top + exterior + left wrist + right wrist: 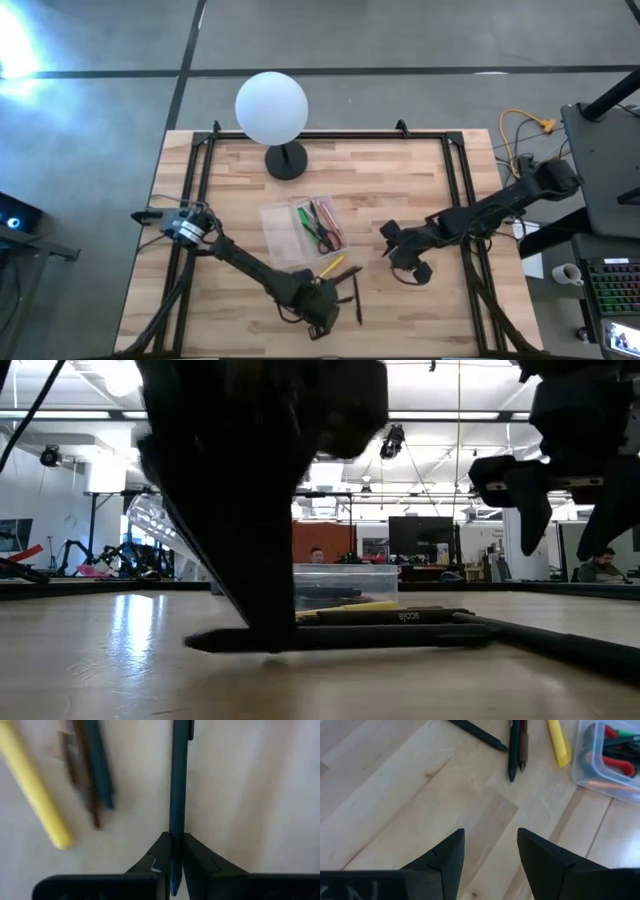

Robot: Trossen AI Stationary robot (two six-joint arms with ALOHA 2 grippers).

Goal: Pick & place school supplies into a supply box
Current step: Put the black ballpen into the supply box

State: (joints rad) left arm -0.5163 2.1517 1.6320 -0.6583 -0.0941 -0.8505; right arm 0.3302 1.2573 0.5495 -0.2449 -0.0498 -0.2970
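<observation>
Left wrist view: the left gripper (174, 851) has its jaws pinched shut on a dark pen (178, 785) lying on the table (260, 795), near the front edge; the pen's far end is cut off. Beside it lie a yellow pencil (33, 787) and two blurred dark pens (92, 767). The right gripper (490, 851) hovers with jaws apart over bare wood. The supply box (272, 230), mid-table, holds red-handled scissors (322, 226).
</observation>
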